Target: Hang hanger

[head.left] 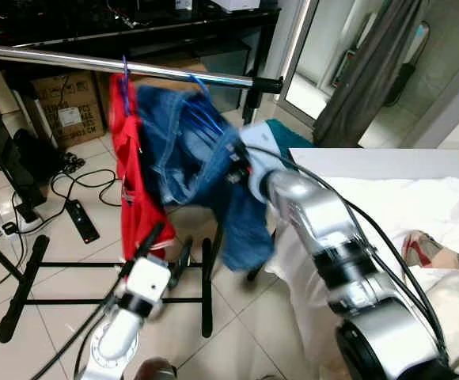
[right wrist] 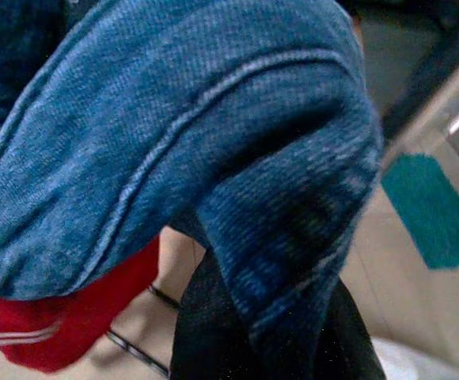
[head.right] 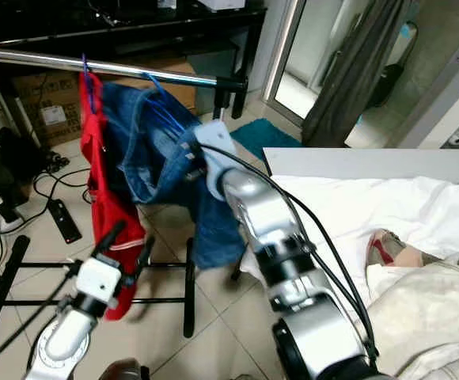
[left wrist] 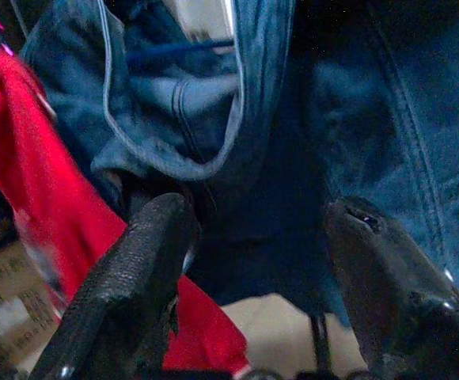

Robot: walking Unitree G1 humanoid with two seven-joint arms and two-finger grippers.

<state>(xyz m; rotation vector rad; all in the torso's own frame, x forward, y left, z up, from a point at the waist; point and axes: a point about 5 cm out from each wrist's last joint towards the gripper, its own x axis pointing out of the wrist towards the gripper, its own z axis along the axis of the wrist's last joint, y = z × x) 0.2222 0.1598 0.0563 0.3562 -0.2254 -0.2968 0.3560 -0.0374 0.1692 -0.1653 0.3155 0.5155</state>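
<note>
In your head views the blue hanger hooks over the rail beside a red garment, jeans hiding your right gripper; your left wrist view shows the left gripper spread wide below; your right wrist view, smothered in denim, can't settle its fingers.

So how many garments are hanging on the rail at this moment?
2. A red garment hangs nearer the rail's middle; blue jeans hang beside it toward the rail's end. Others could be hidden behind them.
</note>
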